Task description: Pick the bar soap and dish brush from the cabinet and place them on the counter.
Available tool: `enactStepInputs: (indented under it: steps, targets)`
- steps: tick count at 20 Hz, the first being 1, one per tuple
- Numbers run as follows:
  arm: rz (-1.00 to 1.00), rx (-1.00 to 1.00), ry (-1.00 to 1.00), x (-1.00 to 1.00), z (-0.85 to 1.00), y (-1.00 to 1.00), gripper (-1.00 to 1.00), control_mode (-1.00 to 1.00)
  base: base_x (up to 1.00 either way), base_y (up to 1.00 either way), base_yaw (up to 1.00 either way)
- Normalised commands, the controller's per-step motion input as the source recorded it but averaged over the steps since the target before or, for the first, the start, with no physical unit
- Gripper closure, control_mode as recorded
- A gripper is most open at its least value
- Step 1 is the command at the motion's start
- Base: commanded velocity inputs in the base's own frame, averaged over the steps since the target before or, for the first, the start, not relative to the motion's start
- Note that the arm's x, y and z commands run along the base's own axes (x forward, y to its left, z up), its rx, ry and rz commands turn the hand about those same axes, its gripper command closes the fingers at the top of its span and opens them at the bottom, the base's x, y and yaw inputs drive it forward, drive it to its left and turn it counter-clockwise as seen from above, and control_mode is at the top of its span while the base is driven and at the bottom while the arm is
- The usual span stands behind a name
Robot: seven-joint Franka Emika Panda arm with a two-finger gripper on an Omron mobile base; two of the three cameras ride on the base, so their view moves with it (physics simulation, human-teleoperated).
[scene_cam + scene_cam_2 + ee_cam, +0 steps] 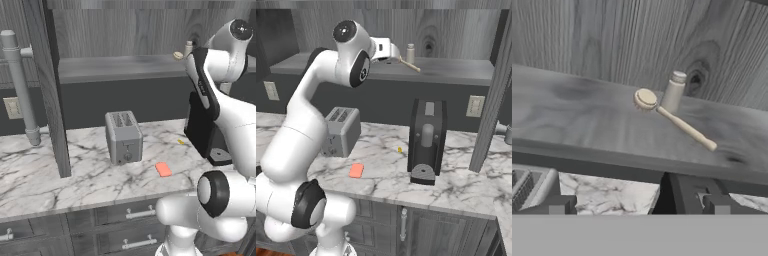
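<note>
1. One item is down: you see the bar soap (163, 169) lying flat on the marble table (30, 180), in front of the toaster (123, 137) and apart from it.
2. Your dish brush (673, 119) lies on the cabinet (612, 35) shelf (572, 125), its round head just beside a small beige bottle (674, 91), its handle pointing toward the shelf's front edge.
3. Your hand (392, 54) is raised at shelf height, near the brush; you cannot tell from these views how far its fingers are parted, and nothing is seen held.
4. A black coffee machine (427, 140) stands on the table under the shelf.
</note>
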Motion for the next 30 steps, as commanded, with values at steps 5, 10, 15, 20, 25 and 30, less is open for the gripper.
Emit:
enactStepInputs:
  steps: [5,10,15,20,25,30]
  targets:
    - [0.00,0.00,0.13,0.39,0.05,-0.17,-1.00,-1.00,0.00,0.00,0.00]
    - [0.00,0.03,0.10,0.34,0.03,-0.17,-1.00,-1.00,0.00,0.00,0.00]
    - [0.01,0.03,0.02,0.34,-0.05,-0.16,-1.00,-1.00,0.00,0.00,0.00]
    - [0.03,0.05,-0.05,0.29,-0.26,-0.09,-1.00,-1.00,0.00,0.00,0.00]
    - [0.04,0.04,-0.09,0.18,-0.33,-0.05,-1.00,-1.00,0.00,0.00,0.00]
    - [0.03,0.04,-0.05,0.19,-0.14,-0.07,-1.00,-1.00,0.00,0.00,0.00]
